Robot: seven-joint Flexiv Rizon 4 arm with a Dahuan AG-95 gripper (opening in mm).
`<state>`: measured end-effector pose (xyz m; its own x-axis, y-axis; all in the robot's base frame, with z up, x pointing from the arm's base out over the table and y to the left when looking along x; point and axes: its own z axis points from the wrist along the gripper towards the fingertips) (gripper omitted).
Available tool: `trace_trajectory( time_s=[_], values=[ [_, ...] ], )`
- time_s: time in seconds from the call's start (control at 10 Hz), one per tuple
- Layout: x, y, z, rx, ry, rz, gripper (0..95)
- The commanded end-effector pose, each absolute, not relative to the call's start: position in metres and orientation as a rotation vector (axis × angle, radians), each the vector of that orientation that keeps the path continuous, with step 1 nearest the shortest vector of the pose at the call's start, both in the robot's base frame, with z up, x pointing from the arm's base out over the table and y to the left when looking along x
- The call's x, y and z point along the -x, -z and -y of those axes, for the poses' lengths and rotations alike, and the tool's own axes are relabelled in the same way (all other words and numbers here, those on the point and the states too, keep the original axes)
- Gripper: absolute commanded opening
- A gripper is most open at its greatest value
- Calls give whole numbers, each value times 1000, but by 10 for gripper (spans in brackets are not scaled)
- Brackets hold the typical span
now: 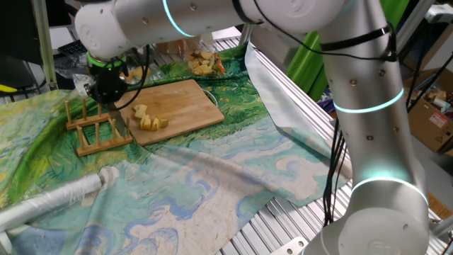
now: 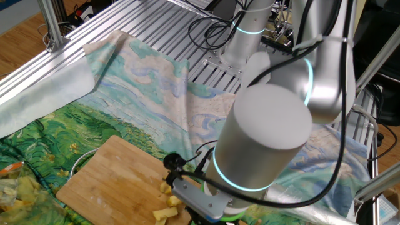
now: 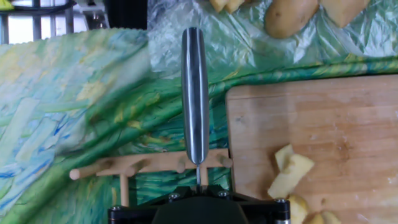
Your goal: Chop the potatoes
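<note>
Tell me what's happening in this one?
The robot arm's gripper is shut on a knife, blade pointing down, over the wooden rack just off the cutting board's edge. Several pale potato chunks already lie cut on the board. Whole and halved potatoes sit on plastic beyond it. The blade isn't on the potato now.

A wooden cutting board (image 1: 177, 106) lies on a cloth (image 1: 177, 191) printed with a green and blue painted landscape, which is draped over a bench (image 2: 162, 25) of ribbed metal slats. Just beside the board's left edge in the one fixed view stands a wooden peg rack (image 1: 95, 131). In the hand view a long metal knife handle runs up the middle of the frame above that rack. Whole unpeeled potatoes (image 3: 289, 17) rest on clear plastic wrap (image 3: 249, 43) at the top. A rolled sheet of plastic (image 1: 49, 202) lies at lower left in the one fixed view.
</note>
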<state>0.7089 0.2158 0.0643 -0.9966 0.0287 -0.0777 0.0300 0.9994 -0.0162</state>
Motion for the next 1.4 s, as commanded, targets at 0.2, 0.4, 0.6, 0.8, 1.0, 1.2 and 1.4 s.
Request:
trace_trajectory(
  time_s=[0.2,0.4,0.6,0.8,1.0,1.2,1.4],
  values=[
    [-715,-53,-217,-46,26,-3056,0],
    [-718,-47,-215,-49,17,-3055,0],
    [-721,-43,-210,-45,9,-3054,0],
    [-722,-39,-209,-63,3,-3055,0],
    [-722,-35,-210,-71,3,-3055,0],
    [-722,-33,-211,-87,-1,-3056,0],
    [-722,-33,-211,-105,5,-3072,0]
  ],
)
